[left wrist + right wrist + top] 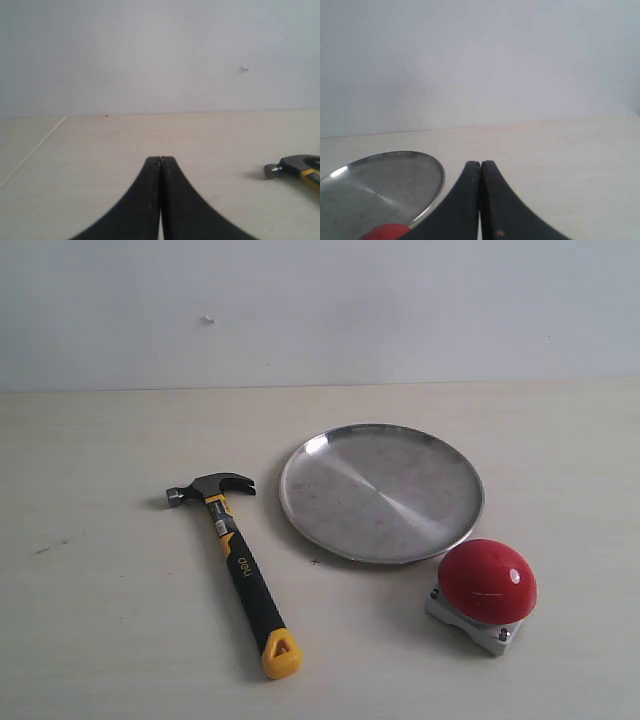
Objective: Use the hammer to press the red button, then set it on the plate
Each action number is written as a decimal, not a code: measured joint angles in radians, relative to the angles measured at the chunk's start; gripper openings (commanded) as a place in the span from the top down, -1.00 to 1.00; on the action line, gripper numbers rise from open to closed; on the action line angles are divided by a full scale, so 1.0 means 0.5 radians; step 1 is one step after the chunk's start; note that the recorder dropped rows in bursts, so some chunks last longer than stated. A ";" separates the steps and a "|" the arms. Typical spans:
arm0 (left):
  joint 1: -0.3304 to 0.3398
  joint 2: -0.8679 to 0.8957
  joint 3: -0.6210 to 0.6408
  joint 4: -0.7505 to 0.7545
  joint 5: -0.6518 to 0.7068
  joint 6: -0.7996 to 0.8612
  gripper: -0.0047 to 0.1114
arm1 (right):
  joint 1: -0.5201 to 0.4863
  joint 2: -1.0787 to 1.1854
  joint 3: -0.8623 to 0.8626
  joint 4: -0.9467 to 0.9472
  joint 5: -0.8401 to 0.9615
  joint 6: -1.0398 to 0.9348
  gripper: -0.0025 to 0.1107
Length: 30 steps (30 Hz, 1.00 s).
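The hammer [236, 560] lies flat on the table left of centre, dark head toward the back, yellow handle end toward the front. Its head [292, 167] shows at the edge of the left wrist view. The silver plate [381, 492] sits at the middle, bare. The red button [487, 583] on its grey base stands front right of the plate. Neither gripper appears in the exterior view. My left gripper [160, 160] is shut and holds nothing, well apart from the hammer. My right gripper [480, 164] is shut too, beside the plate rim [420, 172], with a sliver of the red button [385, 232] low in view.
A pale wooden table [100, 640] carries everything, and a plain white wall [320, 300] stands behind it. A table edge or seam [35, 150] runs diagonally in the left wrist view.
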<state>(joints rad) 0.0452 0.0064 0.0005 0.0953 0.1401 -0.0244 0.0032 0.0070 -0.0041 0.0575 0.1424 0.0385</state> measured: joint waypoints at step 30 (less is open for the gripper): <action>0.000 0.000 -0.003 -0.167 -0.807 -1.302 0.92 | 0.000 0.000 0.000 0.000 0.000 0.000 0.96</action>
<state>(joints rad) 0.0452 0.0064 -0.0009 0.0117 -0.2635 -0.6751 0.0032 0.0070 -0.0041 0.0575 0.1424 0.0385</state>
